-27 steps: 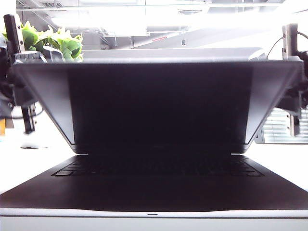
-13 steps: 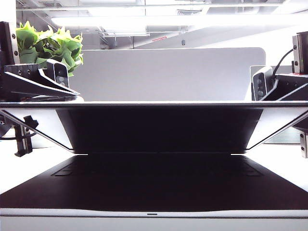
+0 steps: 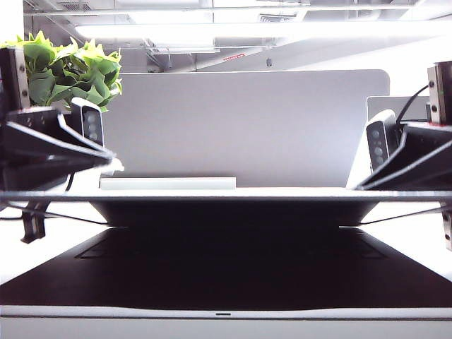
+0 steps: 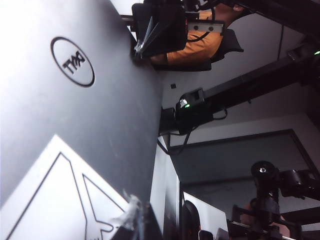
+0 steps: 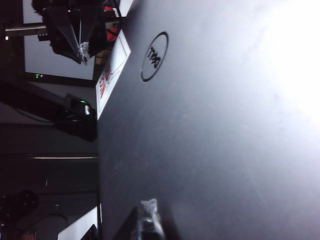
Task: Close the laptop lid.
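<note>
Lower now, laptop lid [image 3: 233,195] under both hands, plant [image 3: 70,67] behind.

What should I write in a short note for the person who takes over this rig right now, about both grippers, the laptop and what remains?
Left gripper: over the left end of the laptop lid; shut, holding nothing.
Right gripper: over the lid's right end; also shut, holding nothing.
Both wrist views look along the lid's outer face with the Dell logo.
Laptop: in the middle of the table, lid lowered most of the way, about level, a gap left above the keyboard.
Left to do: press the lid fully shut, then lift both arms away.
</note>
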